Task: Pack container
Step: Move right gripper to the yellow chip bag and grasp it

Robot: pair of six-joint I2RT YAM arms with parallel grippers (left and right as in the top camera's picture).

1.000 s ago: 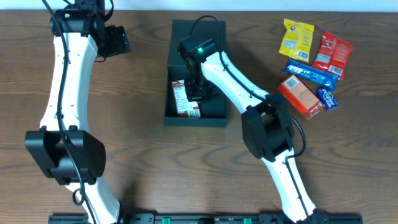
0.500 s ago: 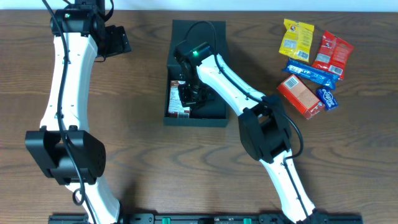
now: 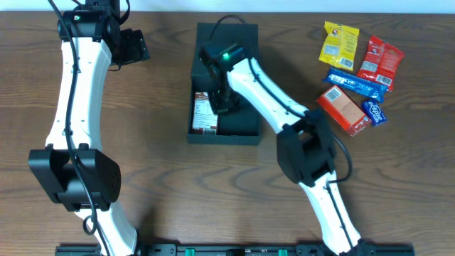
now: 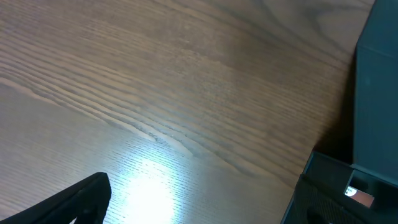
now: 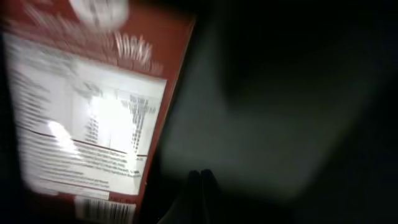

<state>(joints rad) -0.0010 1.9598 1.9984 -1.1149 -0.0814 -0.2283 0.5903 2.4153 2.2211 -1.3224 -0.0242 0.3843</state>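
The container (image 3: 245, 126) is a dark, shallow box lying open at the table's middle, its lid (image 3: 229, 34) folded back. A red-brown snack packet (image 3: 205, 112) lies flat inside along the left wall; in the right wrist view this packet (image 5: 93, 112) shows its white label. My right gripper (image 3: 221, 104) reaches down into the container just right of the packet. Its fingertips (image 5: 200, 178) are pressed together over the dark floor, holding nothing. My left gripper (image 3: 135, 46) hovers open over bare table left of the container, whose wall (image 4: 376, 93) shows at the right edge.
At the right of the table lie a yellow packet (image 3: 339, 44), a red packet (image 3: 380, 58), a blue bar (image 3: 355, 83), a red-orange carton (image 3: 343, 109) and a small blue packet (image 3: 375, 112). The right arm crosses above the container's right side.
The right gripper swept left inside the container and came back a little. The packet slid left and now lies straight along the left wall. The left arm stayed still.
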